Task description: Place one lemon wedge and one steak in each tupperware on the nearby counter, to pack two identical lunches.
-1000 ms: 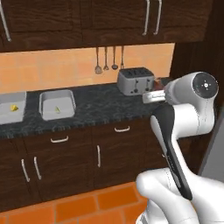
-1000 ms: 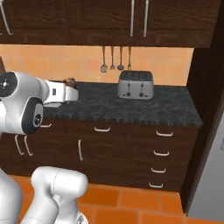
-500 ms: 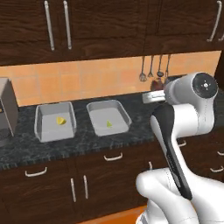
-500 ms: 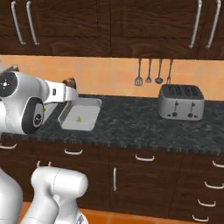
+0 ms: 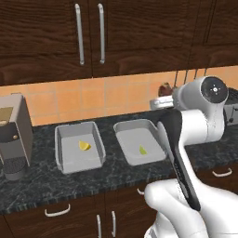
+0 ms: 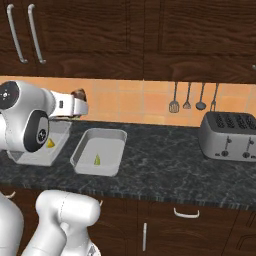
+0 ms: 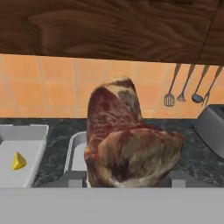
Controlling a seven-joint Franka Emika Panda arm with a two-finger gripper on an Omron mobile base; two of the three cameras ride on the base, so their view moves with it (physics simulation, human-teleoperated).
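Dark wooden cupboards [image 5: 88, 37] with long silver handles hang across the top of the scene, above an orange tiled wall [image 6: 130, 105]. Below runs the black marbled table [image 6: 165, 165], with brown drawers [image 6: 185, 225] under its front edge.

The white arm [image 5: 186, 139] rises in front and hides part of the table behind it in both base views.

A dark coffee machine [image 5: 14, 135] stands at the table's left end, cut off by the frame edge. A silver toaster [image 6: 231, 135] stands toward the table's right end, also cut at the edge; in the left base view the arm covers nearly all of it.

Two grey tubs sit side by side on the table, near each other but apart. The left tub [image 5: 62, 155] holds a yellow lemon wedge [image 5: 84, 146]. The right tub [image 5: 130, 148] holds a smaller, paler wedge [image 5: 142, 150]. In the right base view the arm covers most of the left tub.

The steak [image 7: 127, 144], red and brown with a pale fatty rim, is held up above the table, in front of the right tub. The jaws [image 6: 79, 102] pinch it from both sides. In the base views the steak shows as a small dark lump at the end of the arm.

Four utensils [image 6: 192, 97] hang on the wall above the table, left of the toaster; their shapes are too small to tell beyond a slotted turner and ladles.
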